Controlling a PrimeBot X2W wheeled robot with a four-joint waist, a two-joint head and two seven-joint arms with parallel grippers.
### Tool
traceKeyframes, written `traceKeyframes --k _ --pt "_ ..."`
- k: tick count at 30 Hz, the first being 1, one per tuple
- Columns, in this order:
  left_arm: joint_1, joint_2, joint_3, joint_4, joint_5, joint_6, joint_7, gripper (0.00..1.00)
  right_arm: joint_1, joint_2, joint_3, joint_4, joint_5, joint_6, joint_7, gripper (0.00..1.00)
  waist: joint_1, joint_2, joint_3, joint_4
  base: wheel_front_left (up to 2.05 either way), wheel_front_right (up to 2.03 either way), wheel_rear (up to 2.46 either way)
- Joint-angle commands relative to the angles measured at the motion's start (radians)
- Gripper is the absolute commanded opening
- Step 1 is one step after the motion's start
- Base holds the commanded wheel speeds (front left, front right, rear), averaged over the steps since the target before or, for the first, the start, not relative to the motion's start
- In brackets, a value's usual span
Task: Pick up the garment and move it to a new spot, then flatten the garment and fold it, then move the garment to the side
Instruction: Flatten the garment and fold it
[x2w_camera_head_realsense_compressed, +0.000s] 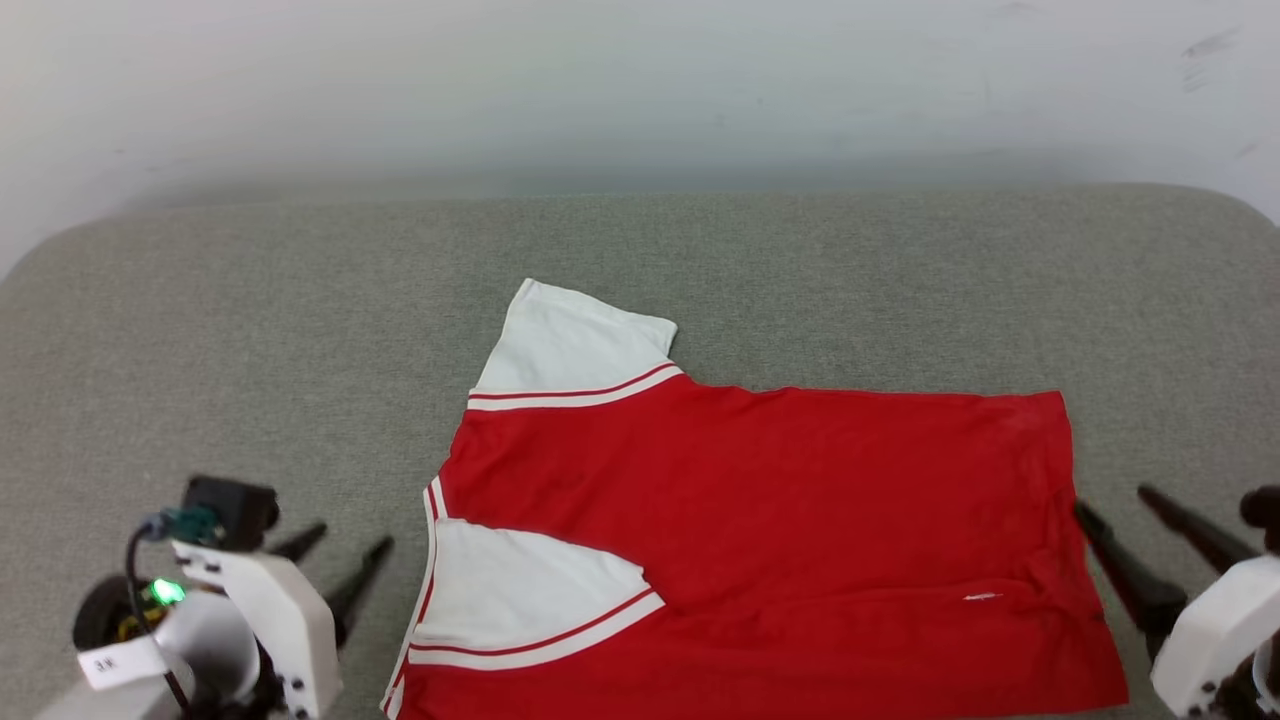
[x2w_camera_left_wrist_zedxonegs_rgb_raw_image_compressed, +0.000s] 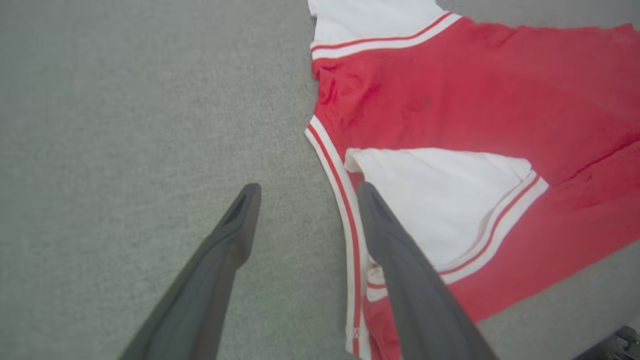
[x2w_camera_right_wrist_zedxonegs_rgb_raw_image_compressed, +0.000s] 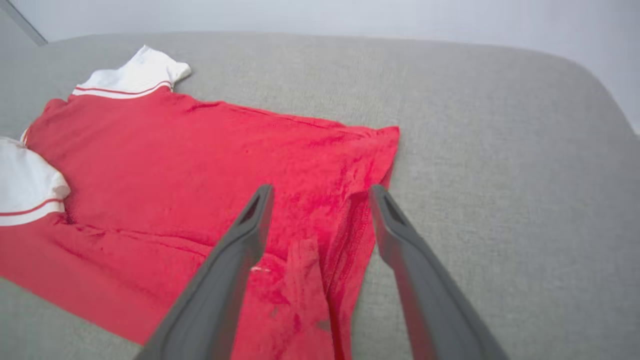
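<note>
The garment (x2w_camera_head_realsense_compressed: 760, 480), a red shirt with white sleeves, lies flat on the grey padded surface, collar to the left and hem to the right. One white sleeve (x2w_camera_head_realsense_compressed: 575, 345) sticks out at the far side. The other sleeve (x2w_camera_head_realsense_compressed: 520, 590) is folded in over the red body. My left gripper (x2w_camera_head_realsense_compressed: 352, 535) stands open just left of the collar edge, with grey fabric between its fingers (x2w_camera_left_wrist_zedxonegs_rgb_raw_image_compressed: 308, 187). My right gripper (x2w_camera_head_realsense_compressed: 1112, 499) is open at the hem (x2w_camera_right_wrist_zedxonegs_rgb_raw_image_compressed: 321, 189), one finger over the red cloth (x2w_camera_right_wrist_zedxonegs_rgb_raw_image_compressed: 200, 150) and one over the bare surface. The garment (x2w_camera_left_wrist_zedxonegs_rgb_raw_image_compressed: 475, 100) shows no lettering.
The grey fabric surface (x2w_camera_head_realsense_compressed: 700, 240) stretches wide around the shirt, with rounded far corners and a pale wall (x2w_camera_head_realsense_compressed: 640, 80) behind it. Bare room lies left, right and beyond the garment.
</note>
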Motion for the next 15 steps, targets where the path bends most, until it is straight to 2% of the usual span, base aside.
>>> traceKeyframes --k 1,6,10,15 --pt "-0.036 0.008 0.017 -0.003 0.026 0.011 -0.025 1.00 -0.019 0.036 -0.034 -0.024 -0.040 -0.001 -0.040 1.00 0.0000 0.0000 0.000 -0.005 0.00 0.00 0.00" --pt "-0.152 -0.009 0.045 0.014 0.092 0.020 -0.075 1.00 -0.030 0.142 -0.118 -0.103 -0.167 -0.001 -0.142 1.00 0.0000 0.0000 0.015 -0.024 0.00 0.00 0.00" --pt "-0.268 -0.028 0.050 0.054 0.117 -0.007 -0.060 1.00 -0.037 0.208 -0.151 -0.161 -0.256 -0.001 -0.196 1.00 0.0000 0.0000 0.043 -0.050 0.00 0.00 0.00" --pt "-0.432 -0.062 0.041 0.126 0.111 -0.058 0.032 1.00 -0.051 0.273 -0.168 -0.219 -0.330 -0.001 -0.248 1.00 0.0000 0.0000 0.112 -0.091 0.00 0.00 0.00"
